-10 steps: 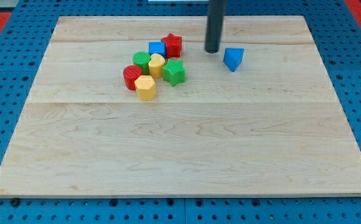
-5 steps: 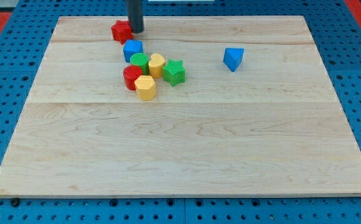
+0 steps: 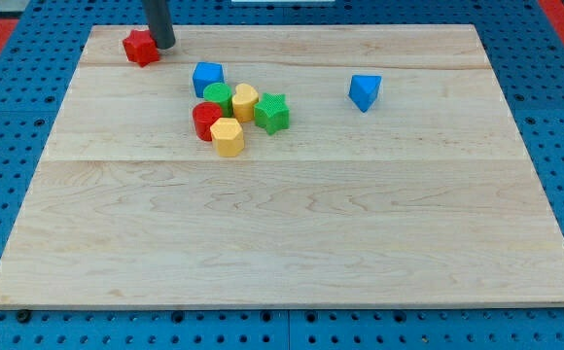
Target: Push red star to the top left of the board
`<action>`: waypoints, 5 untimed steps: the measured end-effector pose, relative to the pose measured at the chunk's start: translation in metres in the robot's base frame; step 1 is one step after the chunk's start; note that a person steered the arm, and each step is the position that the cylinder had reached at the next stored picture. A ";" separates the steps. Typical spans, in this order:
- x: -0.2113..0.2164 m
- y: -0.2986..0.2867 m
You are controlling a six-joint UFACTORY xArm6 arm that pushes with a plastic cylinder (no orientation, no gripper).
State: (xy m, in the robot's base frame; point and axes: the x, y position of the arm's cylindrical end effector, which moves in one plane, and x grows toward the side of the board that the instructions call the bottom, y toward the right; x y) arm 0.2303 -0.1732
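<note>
The red star point(image 3: 140, 47) lies near the top left corner of the wooden board point(image 3: 282, 224). My tip point(image 3: 162, 45) stands right against the star's right side, touching it. The dark rod rises from there out of the view's top.
A blue cube point(image 3: 207, 78) sits below and right of the star. A cluster lies just below it: green round block point(image 3: 220, 96), yellow heart-shaped block point(image 3: 245, 101), green star point(image 3: 272, 113), red round block point(image 3: 205, 122), yellow hexagon block point(image 3: 228, 137). A blue triangular block point(image 3: 364, 92) sits apart at the right.
My tip swept left across the top of the board, pushing the red star from the cluster to the top left. The blue cube was nudged left.
</note>
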 end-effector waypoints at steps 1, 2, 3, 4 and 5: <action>0.015 0.078; 0.048 0.110; 0.065 0.074; 0.101 0.086; 0.136 0.114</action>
